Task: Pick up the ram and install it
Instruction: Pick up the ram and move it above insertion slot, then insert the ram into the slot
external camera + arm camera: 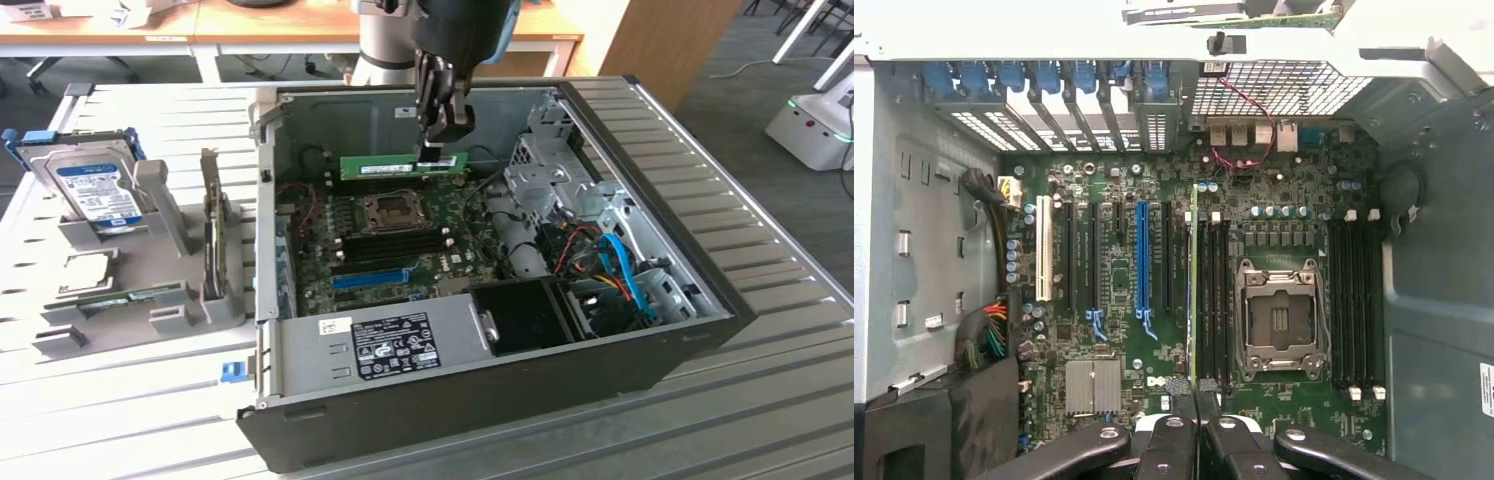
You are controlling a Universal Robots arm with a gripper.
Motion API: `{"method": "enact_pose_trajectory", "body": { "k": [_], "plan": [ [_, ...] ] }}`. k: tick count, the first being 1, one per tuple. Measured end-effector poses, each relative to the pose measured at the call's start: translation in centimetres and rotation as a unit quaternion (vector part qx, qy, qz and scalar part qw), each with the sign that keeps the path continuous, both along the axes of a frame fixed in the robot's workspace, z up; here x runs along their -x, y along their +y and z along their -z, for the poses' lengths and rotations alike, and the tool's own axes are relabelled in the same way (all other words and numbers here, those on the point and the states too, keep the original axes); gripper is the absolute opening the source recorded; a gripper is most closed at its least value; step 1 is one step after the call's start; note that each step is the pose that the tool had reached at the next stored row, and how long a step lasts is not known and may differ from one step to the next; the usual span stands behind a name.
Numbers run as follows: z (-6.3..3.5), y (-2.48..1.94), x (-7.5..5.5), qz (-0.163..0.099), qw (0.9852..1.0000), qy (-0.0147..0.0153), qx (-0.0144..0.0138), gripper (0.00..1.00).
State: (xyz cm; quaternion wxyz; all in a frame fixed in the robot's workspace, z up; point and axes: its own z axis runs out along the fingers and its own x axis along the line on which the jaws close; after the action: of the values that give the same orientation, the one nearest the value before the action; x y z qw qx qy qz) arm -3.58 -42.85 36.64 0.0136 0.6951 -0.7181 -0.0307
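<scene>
The ram (387, 166), a thin green stick with a white sticker, hangs level over the open computer case (694, 320), above the back part of the motherboard (400, 240). My gripper (434, 150) comes down from above and is shut on the ram's upper edge near one end. In the wrist view the ram (1193, 280) appears edge-on as a thin green line running out from between my fingertips (1176, 405). It lines up beside the black memory slots (1216, 300) next to the CPU socket (1282, 315).
A second bank of black slots (1354, 300) lies on the far side of the socket, and a long blue slot (1142, 255) sits among the expansion slots. On the exterior view's left, a grey holder (160, 200) carries a silver hard drive (94, 185).
</scene>
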Motion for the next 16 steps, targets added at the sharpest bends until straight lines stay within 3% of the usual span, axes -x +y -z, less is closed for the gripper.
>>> {"method": "enact_pose_trajectory", "body": {
  "k": [16],
  "plan": [
    [0.00,0.00,-0.65,0.000,1.0000,0.0000,0.0000,0.12]
  ]
}}
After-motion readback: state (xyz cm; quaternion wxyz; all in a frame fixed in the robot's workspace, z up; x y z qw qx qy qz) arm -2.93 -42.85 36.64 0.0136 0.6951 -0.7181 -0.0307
